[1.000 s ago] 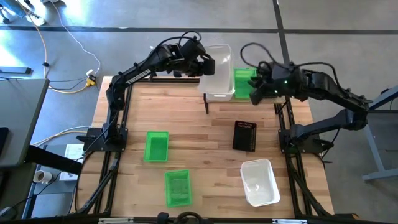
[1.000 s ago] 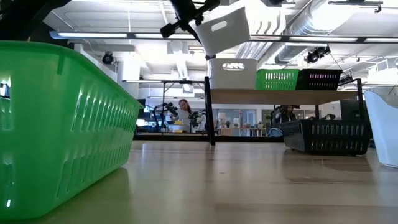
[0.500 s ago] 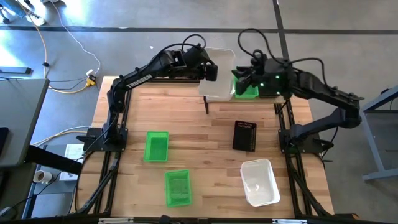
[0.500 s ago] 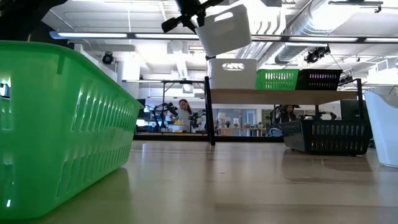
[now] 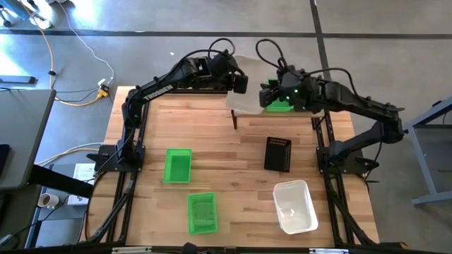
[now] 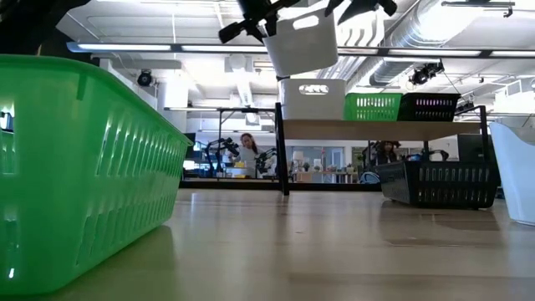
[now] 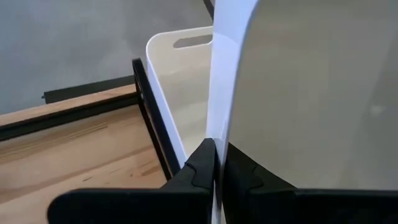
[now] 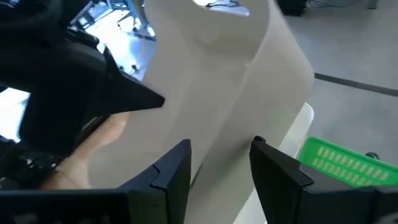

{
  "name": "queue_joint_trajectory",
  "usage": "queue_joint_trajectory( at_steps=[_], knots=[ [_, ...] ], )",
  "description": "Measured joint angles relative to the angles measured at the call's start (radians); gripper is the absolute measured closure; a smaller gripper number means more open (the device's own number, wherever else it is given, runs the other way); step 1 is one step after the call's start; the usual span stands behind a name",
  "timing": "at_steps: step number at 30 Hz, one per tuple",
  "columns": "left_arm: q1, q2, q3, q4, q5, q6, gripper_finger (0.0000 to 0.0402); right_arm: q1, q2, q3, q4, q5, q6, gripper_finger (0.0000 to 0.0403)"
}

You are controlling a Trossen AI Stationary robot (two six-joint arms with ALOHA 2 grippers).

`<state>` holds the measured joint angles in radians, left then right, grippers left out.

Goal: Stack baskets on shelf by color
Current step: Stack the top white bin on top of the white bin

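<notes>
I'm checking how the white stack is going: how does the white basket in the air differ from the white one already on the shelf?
The lifted white basket hangs tilted above the shelf, pinched at its wall by the left tool; the white basket on the shelf sits level and unheld. The right tool stands open around the lifted one's wall only. Both are white, solid-walled, with a handle slot.

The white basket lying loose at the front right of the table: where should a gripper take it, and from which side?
Probably by the rim of one long wall, coming straight down from above. The white basket stands upright with its mouth open to the top, so one finger can drop inside and one outside the thin solid wall. Nothing sits in it, and the black basket lies apart from it.
</notes>
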<state>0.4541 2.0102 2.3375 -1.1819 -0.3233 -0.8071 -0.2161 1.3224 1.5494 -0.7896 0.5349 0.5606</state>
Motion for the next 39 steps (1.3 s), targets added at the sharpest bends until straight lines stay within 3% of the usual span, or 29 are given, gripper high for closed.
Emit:
queue_joint_trajectory(
  at_steps=[8,16,24,39],
  knots=[
    [0.001,0.0,0.0,0.025,-0.006,0.049,0.0401,-0.02,0.035,0.0,-0.045,0.038,0.044,0.0268],
    [0.002,0.0,0.0,0.029,-0.02,0.097,0.0401,-0.049,0.04,0.0,-0.059,0.04,0.021,0.0391],
    [0.001,-0.001,0.0,0.049,-0.019,0.146,0.0376,-0.07,0.041,0.035,-0.06,0.053,0.008,0.0398],
    [0.005,-0.003,0.02,0.143,0.143,0.336,0.0245,-0.106,0.039,0.082,-0.113,0.093,0.007,0.0403]
  ],
)
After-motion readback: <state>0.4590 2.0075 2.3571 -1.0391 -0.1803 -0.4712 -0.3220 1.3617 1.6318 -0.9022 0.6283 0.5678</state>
